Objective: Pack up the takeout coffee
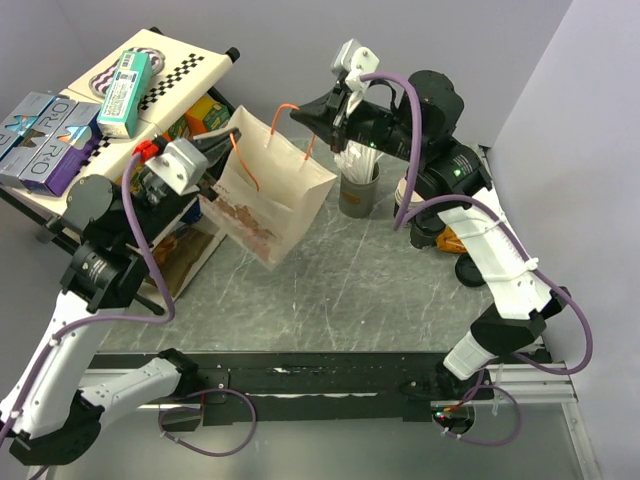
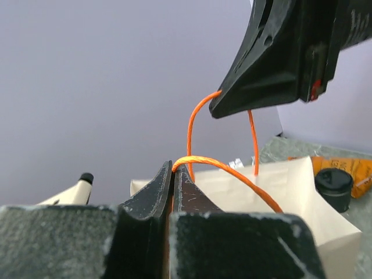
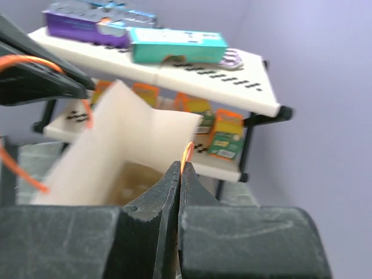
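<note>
A cream paper bag [image 1: 272, 196] with orange cord handles hangs open above the table, tilted. My left gripper [image 1: 230, 140] is shut on the near handle [image 2: 229, 170], seen in the left wrist view [image 2: 174, 168]. My right gripper [image 1: 297, 114] is shut on the far handle [image 3: 187, 152], seen in the right wrist view [image 3: 180, 165]. The bag's inside [image 3: 131, 177] looks empty. The takeout coffee [image 2: 333, 187], a dark cup with a round black top, stands on the table at the right by an orange packet [image 2: 354, 168]. In the top view [image 1: 470, 268] it sits behind the right arm.
A white two-level shelf [image 1: 175, 62] at the back left holds a teal box [image 1: 125, 90], purple boxes [image 1: 40, 130] and snack packs below. A grey cup of white straws [image 1: 358, 186] stands behind the bag. The marbled table [image 1: 350, 290] lies below the bag.
</note>
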`<action>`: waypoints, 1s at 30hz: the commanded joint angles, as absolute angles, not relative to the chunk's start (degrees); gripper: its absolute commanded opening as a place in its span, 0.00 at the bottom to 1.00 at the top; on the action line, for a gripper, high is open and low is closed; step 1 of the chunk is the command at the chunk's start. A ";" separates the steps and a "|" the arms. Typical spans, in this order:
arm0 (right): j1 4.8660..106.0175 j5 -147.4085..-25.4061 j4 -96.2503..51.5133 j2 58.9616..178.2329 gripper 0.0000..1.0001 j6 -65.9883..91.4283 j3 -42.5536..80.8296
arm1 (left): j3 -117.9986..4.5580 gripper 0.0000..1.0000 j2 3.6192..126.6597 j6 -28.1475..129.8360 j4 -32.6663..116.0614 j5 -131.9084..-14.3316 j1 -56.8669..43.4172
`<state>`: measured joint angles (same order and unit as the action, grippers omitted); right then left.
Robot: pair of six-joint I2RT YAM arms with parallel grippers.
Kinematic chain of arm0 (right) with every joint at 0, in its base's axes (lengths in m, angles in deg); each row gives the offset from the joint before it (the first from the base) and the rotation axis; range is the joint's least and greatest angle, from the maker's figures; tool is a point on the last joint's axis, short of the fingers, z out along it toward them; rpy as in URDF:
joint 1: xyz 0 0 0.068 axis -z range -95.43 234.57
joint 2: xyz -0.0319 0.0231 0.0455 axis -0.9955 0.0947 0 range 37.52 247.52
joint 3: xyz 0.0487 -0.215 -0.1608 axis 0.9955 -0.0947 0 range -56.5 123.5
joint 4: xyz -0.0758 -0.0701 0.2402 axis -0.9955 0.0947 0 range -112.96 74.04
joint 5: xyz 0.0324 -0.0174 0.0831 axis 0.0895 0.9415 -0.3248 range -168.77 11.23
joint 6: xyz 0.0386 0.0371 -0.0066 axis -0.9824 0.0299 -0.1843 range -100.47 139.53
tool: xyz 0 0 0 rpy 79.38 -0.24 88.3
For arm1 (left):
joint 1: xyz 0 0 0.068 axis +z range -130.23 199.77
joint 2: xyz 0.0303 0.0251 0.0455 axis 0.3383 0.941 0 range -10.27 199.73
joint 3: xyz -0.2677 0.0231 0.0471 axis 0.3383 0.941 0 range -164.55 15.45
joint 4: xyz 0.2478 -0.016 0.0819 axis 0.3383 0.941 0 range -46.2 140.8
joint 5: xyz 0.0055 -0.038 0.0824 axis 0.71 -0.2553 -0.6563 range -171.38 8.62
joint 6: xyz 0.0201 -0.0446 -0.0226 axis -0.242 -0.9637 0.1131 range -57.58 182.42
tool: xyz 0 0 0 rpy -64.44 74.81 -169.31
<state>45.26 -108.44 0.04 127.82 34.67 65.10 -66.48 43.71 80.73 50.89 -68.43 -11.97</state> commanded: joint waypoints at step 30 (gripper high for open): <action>47.04 -105.13 -3.54 126.37 0.00 37.20 65.77 | -72.89 0.01 48.71 77.45 49.60 -66.88 -12.22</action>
